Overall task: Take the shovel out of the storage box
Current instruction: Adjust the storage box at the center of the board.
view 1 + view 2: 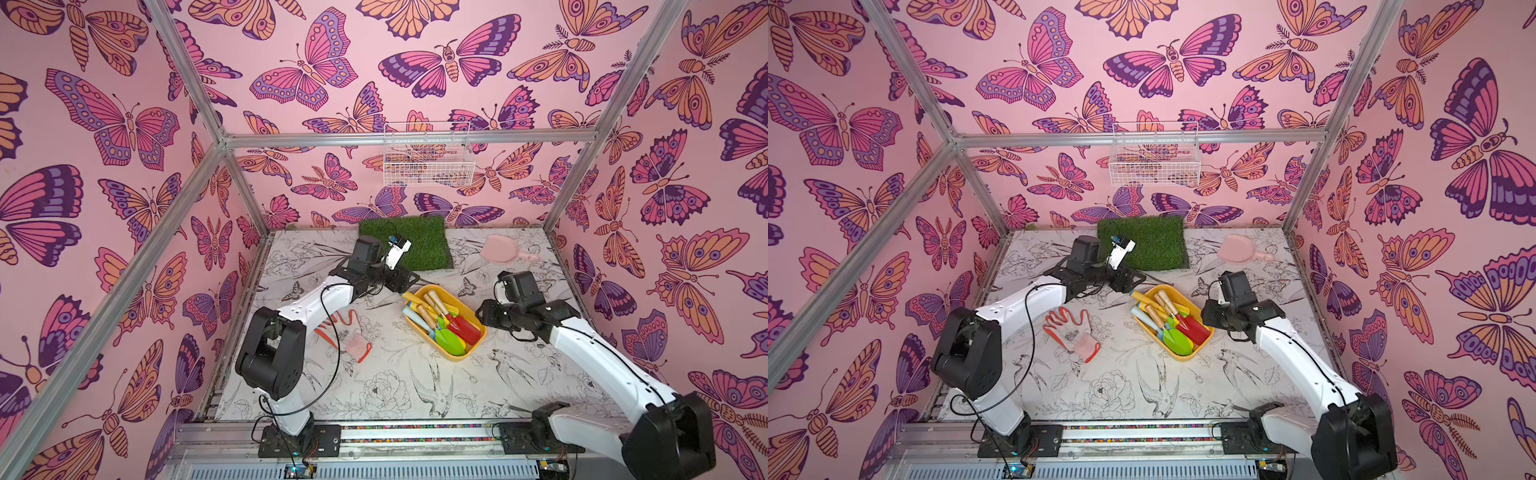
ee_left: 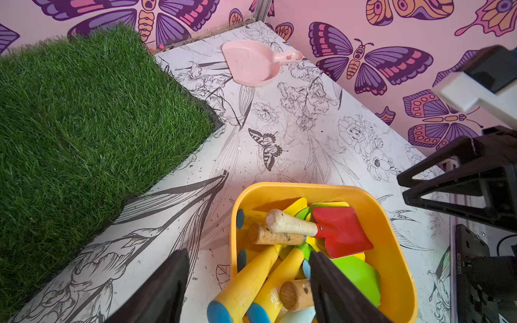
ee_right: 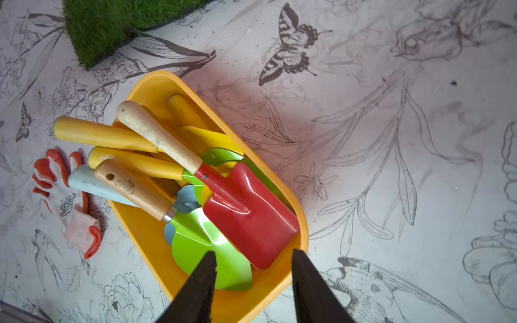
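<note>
Red shovel (image 3: 249, 212) in storage box (image 3: 145, 232), right fingers (image 3: 200, 288) near

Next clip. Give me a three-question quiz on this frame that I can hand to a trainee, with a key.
1. True or false: the red shovel lies in the yellow storage box.
2. What lies on the table between the box and the left arm? A) a glove B) a watering can C) a brush
3. How do the jaws of the right gripper stand, and do they hold anything?

Key
1. True.
2. A.
3. Open, holding nothing; they hover over the blade end of the box.
</note>
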